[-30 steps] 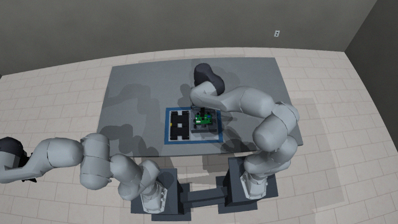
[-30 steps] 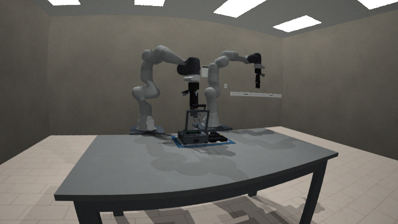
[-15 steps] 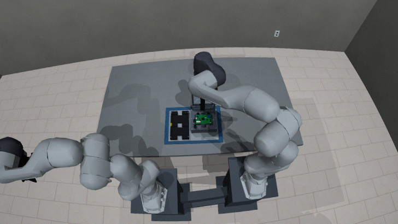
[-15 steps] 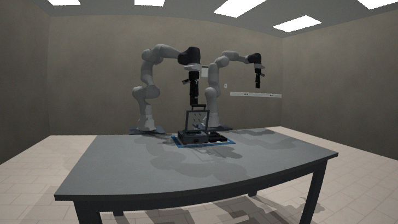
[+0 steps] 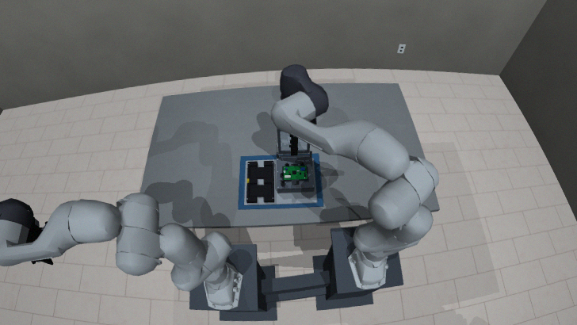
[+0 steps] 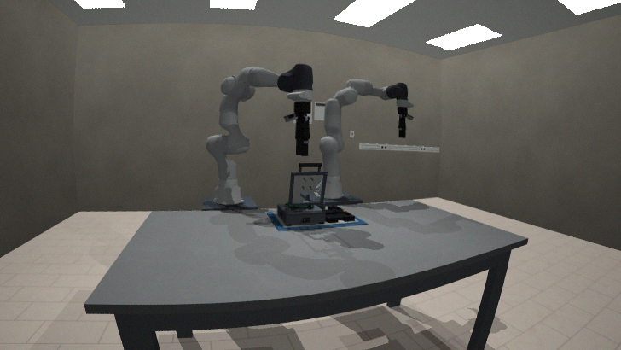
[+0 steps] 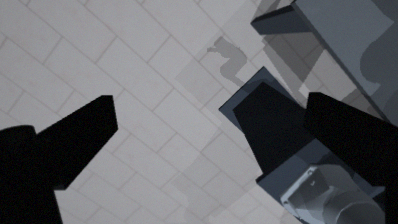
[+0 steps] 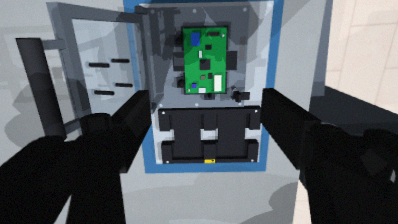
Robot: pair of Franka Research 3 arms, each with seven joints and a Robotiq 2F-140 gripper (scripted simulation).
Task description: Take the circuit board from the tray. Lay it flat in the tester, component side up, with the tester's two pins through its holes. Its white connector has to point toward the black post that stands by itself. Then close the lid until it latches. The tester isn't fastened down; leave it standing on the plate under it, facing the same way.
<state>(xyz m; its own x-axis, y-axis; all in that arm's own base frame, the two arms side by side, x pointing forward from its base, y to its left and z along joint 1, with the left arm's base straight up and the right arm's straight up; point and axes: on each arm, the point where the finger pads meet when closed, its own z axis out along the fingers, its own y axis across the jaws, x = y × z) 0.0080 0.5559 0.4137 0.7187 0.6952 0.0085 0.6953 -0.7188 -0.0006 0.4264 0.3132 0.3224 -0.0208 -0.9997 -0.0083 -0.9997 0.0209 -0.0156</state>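
Pale grey rounded arms (image 5: 385,153) (image 6: 236,113) carry black end effectors (image 6: 302,130) (image 6: 402,124).

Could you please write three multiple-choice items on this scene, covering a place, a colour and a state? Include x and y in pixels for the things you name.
1. Where is the circuit board?
A) In the tray
B) On the tester
C) On the floor

2. What colour is the plate's border?
A) Red
B) Yellow
C) Blue

3. How is the lid?
A) Open
B) Shut
C) Detached

1 B: the circuit board (image 5: 295,172) (image 8: 204,52) lies on the tester (image 5: 295,189) (image 6: 300,216) (image 8: 165,95).
2 C: a blue border (image 5: 242,185) (image 8: 270,65) surrounds the pale plate.
3 A: the lid (image 6: 325,189) (image 8: 67,60) stands raised from the tester.
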